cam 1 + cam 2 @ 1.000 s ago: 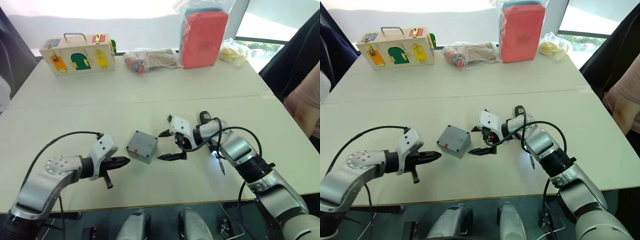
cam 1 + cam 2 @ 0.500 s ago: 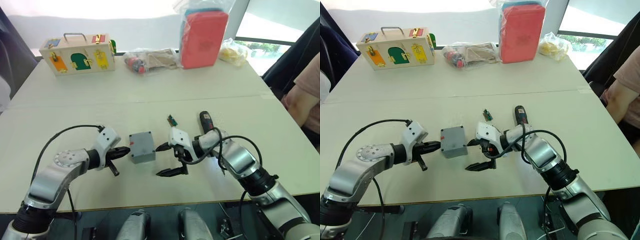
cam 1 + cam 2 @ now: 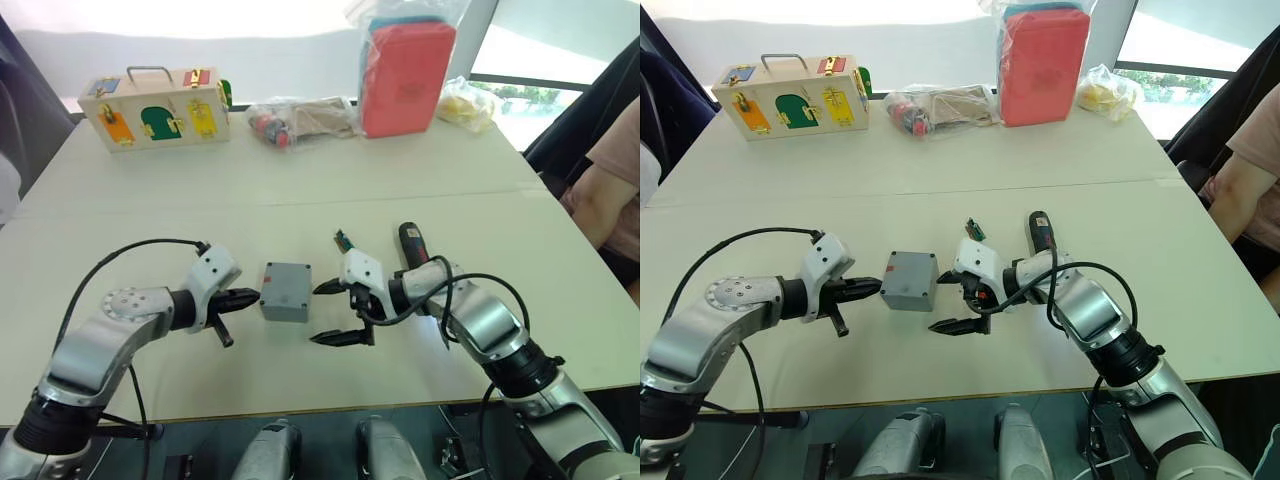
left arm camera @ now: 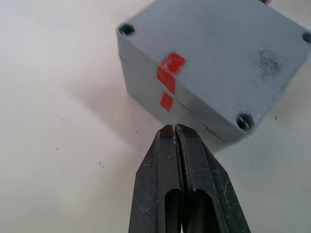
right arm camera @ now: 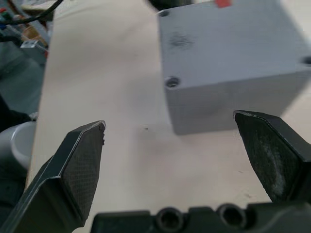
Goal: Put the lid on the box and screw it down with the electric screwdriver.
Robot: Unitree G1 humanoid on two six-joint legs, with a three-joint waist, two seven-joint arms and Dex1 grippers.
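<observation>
pale tabletop [image 3: 300, 190] fills the scene, made of two slabs with a seam running across the middle, and its near edge sits close to both arms. along the far side, well apart from the work, stand a wooden latch box [image 3: 155, 107], a clear bag of small parts [image 3: 300, 120] and a tall red pack in plastic [image 3: 405, 75]. a person's arm [image 3: 610, 195] shows at the robot's right, off the table.

the box [image 3: 285, 291] sits near the middle of the near slab with the lid [image 4: 218, 53] already on top and four screw holes showing at its corners; a red mark crosses the seam on the side facing the left gripper. it looks like rigid, light, smooth plastic, likely to slide if pushed from one side, so a hold across two opposite flat walls seems best.

the left gripper [image 3: 245, 297] has its fingers pressed together, tips just beside the box's red-marked side. the right gripper [image 3: 335, 312] is spread wide, just beside the opposite side, touching nothing.

the electric screwdriver [image 3: 412, 240] lies on the table behind the right forearm, near a small green connector piece [image 3: 343, 240]. bare tabletop surrounds the box, leaving room to shift it.
</observation>
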